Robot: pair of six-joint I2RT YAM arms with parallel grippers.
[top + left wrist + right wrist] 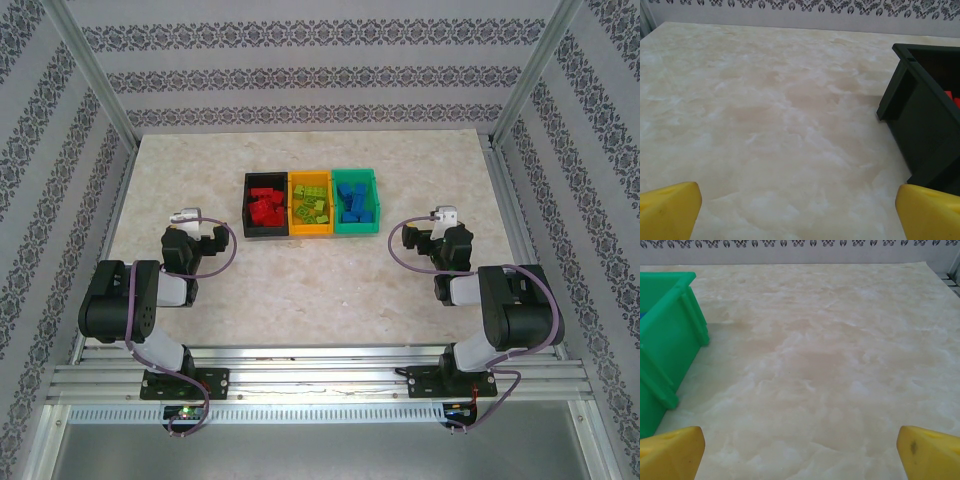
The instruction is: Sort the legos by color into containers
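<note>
Left gripper (800,212) and right gripper (800,452) were found with jaws spread wide and nothing held, each poised low over the beige marble-patterned tabletop (300,290). Small red studded plastic bricks (265,208) were recorded inside the black rectangular plastic bin (265,176), lime green bricks (312,208) inside the adjoining orange-yellow bin (309,176), and blue bricks (355,205) inside the green bin (355,172). Sorting was judged complete, so no further pick appeared to be called for, only that both arms be kept clear of the bins.

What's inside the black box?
The black bin holds a pile of red legos. They cover most of its floor, so anything lying under the pile is hidden, and the bricks are too small to count.
</note>
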